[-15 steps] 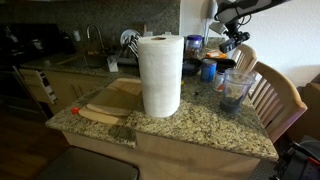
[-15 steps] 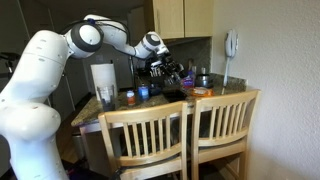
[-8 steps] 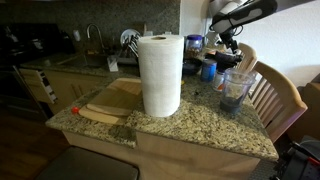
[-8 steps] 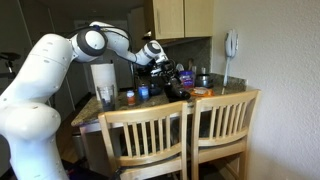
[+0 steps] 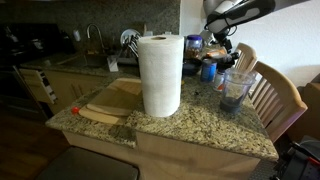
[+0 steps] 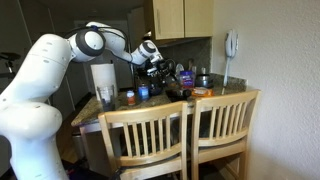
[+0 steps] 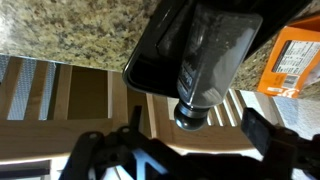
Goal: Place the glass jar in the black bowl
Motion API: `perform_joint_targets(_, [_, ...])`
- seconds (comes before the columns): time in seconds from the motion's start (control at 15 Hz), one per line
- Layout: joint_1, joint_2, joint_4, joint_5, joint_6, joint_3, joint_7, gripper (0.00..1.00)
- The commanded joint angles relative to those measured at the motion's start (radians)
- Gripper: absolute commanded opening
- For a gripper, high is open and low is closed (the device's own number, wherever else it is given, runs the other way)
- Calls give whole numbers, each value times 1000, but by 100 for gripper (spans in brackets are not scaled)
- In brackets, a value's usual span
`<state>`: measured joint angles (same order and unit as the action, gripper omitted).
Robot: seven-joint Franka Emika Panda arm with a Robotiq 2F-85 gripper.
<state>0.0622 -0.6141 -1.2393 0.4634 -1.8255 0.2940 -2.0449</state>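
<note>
Wrist view: the glass jar (image 7: 215, 55), dark-lidded, lies tilted over the black bowl (image 7: 150, 60). Whether it already rests inside is unclear. The bowl sits at the edge of the granite surface (image 7: 70, 30), above the wooden chair backs (image 7: 60, 100). The pincer (image 7: 193, 122) has its fingers spread wider than the lid, seemingly touching nothing. To finish well, check the jar is settled, then lift straight away. A sideways brush could push jar or bowl off the edge.

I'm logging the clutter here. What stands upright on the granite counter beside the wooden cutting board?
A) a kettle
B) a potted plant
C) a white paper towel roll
C: in an exterior view the white paper towel roll stands upright on the counter next to the cutting board.
</note>
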Motion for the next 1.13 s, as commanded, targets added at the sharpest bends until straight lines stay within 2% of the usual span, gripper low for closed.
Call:
perform_joint_targets(0.0, [34, 103, -56, 93, -96, 3, -70, 100])
perform_joint_targets(0.27, [90, 255, -84, 284, -154, -11, -129, 100])
perform_joint_targets(0.33, [118, 305, -106, 296, -189, -3, -74, 100])
perform_joint_targets(0.47, [137, 403, -123, 271, -184, -38, 52, 100])
perform_joint_targets(0.67, [150, 515, -80, 160, -131, -75, 259, 100])
perform_joint_targets(1.0, [145, 598, 42, -154, -50, -75, 590, 100])
perform_joint_targets(1.07, [158, 596, 14, -65, -82, -74, 497, 100])
